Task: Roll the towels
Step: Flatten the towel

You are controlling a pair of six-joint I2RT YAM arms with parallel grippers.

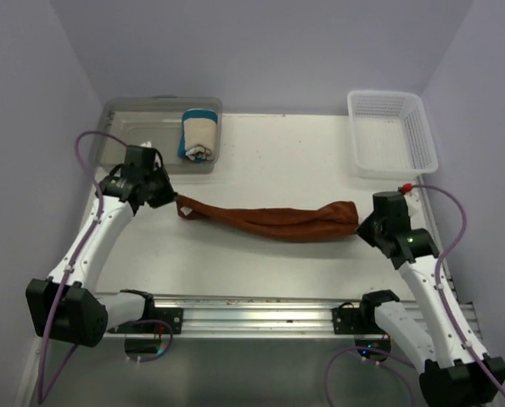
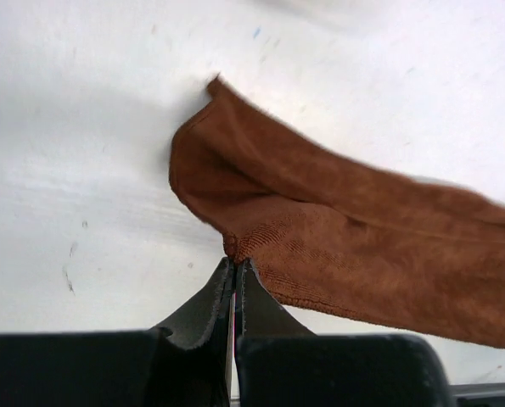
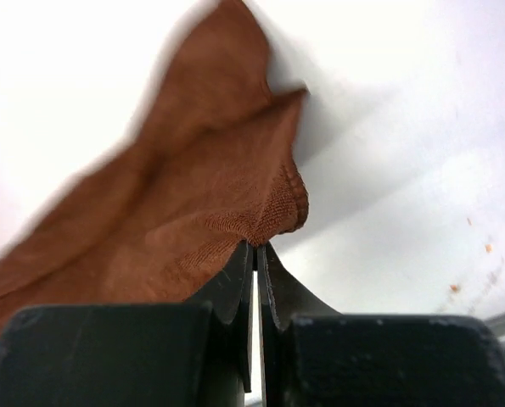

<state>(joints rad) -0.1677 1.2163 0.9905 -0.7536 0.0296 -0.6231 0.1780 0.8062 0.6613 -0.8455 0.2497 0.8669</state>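
Observation:
The rust-brown towel (image 1: 269, 220) hangs stretched and bunched between my two grippers across the middle of the table. My left gripper (image 1: 172, 197) is shut on its left corner, seen in the left wrist view (image 2: 236, 261) with the brown cloth (image 2: 354, 229) spreading right. My right gripper (image 1: 360, 225) is shut on its right corner, seen in the right wrist view (image 3: 256, 246) with the cloth (image 3: 193, 195) running left. The cream towel with blue edges (image 1: 199, 134) sits rolled inside the clear plastic bin (image 1: 125, 114) at the back left.
A white mesh basket (image 1: 392, 131) stands at the back right. A metal rail (image 1: 252, 309) runs along the near edge between the arm bases. Lilac walls close in the table on three sides.

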